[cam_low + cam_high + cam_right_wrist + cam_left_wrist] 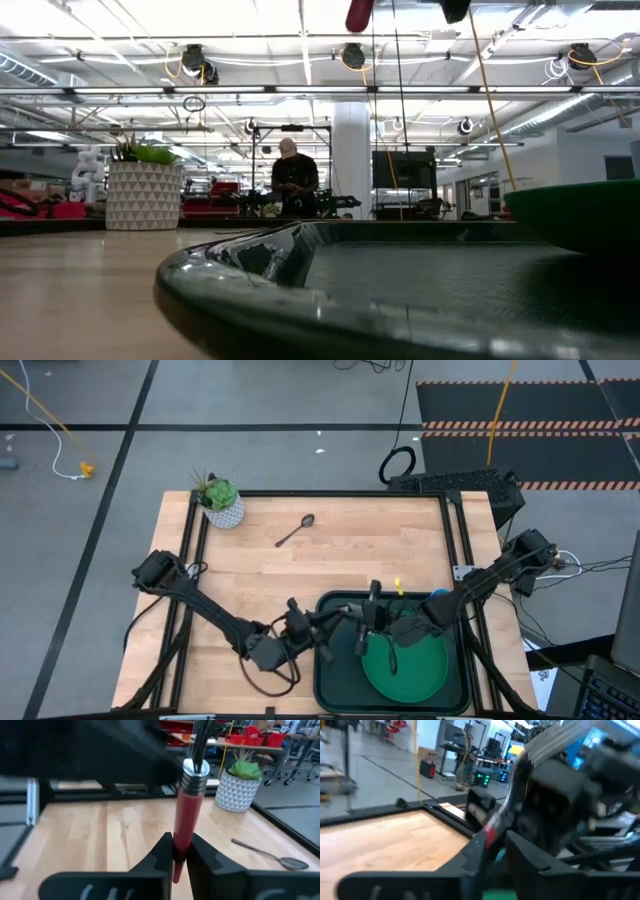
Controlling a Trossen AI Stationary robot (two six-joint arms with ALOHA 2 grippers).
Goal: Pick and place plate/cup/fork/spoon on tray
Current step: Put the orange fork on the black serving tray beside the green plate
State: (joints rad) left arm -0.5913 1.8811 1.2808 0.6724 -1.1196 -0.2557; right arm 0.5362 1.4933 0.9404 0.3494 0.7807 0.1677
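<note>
The right gripper [181,851] is closed on the red-pink handle of the fork with silver metal tines [188,815]; its two dark fingers [161,851] clamp the handle from both sides, and the fork stands roughly upright between them. In the high view this gripper [366,628] hangs over the large dark blackish-green rectangular tray with a raised rim [325,660], near the tray's 11 o'clock area.

The left gripper [322,622] sits at the tray's 9 o'clock edge, close beside the right gripper. Its fingers are slightly apart.

The round flat solid green plate [405,660] lies inside the tray, toward 4 o'clock. The small round bright blue cup [439,596] is at the tray's 1 o'clock corner, mostly hidden by the right arm.

The slim all-metal greyish spoon [295,532] lies on the light wooden table [260,575], well apart from the tray, toward 11 o'clock. A white patterned pot with a green plant [222,506] stands at the table's 10 o'clock corner.

In the low view a person [294,180] is in the room behind the table.
</note>
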